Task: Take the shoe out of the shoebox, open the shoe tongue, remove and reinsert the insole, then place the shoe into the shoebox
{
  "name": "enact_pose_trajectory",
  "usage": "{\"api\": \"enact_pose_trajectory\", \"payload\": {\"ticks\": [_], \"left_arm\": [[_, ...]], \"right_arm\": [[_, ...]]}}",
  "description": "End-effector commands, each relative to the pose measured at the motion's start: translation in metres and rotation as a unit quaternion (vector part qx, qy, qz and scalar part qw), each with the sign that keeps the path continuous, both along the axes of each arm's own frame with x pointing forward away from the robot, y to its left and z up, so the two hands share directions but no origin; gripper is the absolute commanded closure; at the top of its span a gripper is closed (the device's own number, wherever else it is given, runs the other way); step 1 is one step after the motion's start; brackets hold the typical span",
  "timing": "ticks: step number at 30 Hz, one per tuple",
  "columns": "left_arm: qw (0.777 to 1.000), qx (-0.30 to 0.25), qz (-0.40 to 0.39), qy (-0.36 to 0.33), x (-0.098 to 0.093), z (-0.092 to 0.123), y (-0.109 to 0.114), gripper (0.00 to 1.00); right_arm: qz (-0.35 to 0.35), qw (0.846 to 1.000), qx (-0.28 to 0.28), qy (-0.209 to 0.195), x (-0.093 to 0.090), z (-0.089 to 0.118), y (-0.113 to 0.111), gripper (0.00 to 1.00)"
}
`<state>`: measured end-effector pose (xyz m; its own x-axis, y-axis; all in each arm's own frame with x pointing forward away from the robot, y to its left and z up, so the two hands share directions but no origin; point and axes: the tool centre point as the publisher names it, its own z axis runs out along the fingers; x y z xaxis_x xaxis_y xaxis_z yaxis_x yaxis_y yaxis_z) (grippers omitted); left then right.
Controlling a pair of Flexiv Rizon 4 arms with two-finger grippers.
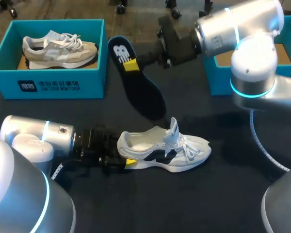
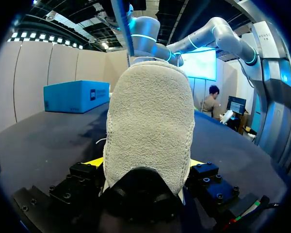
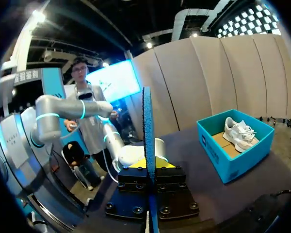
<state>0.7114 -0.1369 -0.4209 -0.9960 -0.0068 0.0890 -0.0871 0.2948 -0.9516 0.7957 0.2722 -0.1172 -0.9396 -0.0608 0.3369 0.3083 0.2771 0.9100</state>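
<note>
A white shoe (image 1: 169,145) with dark side marks stands on its sole on the dark table, toe to the right, tongue raised. My left gripper (image 1: 122,155) is shut on its heel; in the left wrist view the pale heel (image 2: 150,121) fills the space between the yellow tips of that gripper (image 2: 145,164). My right gripper (image 1: 131,64) is shut on a dark insole (image 1: 141,92) that hangs above the table behind the shoe. In the right wrist view the insole (image 3: 148,121) stands edge-on between the fingers of the right gripper (image 3: 149,166).
A teal shoebox (image 1: 48,85) at the back left holds a beige and grey shoe (image 1: 58,48); it also shows in the right wrist view (image 3: 223,160). A second teal box (image 1: 218,80) stands at the back right, partly behind my right arm.
</note>
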Motion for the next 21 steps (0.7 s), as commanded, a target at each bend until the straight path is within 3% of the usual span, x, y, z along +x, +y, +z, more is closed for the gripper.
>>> {"api": "enact_pose_trajectory", "payload": {"ticks": [1, 9, 13, 21], "left_arm": [[1.000, 0.002, 0.000, 0.001, 0.001, -0.003, -0.001, 1.00], [1.000, 0.002, 0.000, 0.001, 0.001, -0.003, -0.001, 1.00], [1.000, 0.002, 0.000, 0.001, 0.001, -0.003, -0.001, 1.00], [1.000, 0.002, 0.000, 0.001, 0.001, -0.003, -0.001, 1.00]], "right_arm": [[0.007, 1.000, 0.017, 0.017, 0.003, 0.017, -0.011, 1.00], [0.031, 0.995, 0.068, 0.059, -0.012, 0.042, -0.019, 1.00], [0.038, 0.993, 0.048, 0.103, -0.016, 0.050, -0.022, 1.00], [0.041, 0.993, 0.029, 0.109, -0.015, 0.051, -0.025, 1.00]]}}
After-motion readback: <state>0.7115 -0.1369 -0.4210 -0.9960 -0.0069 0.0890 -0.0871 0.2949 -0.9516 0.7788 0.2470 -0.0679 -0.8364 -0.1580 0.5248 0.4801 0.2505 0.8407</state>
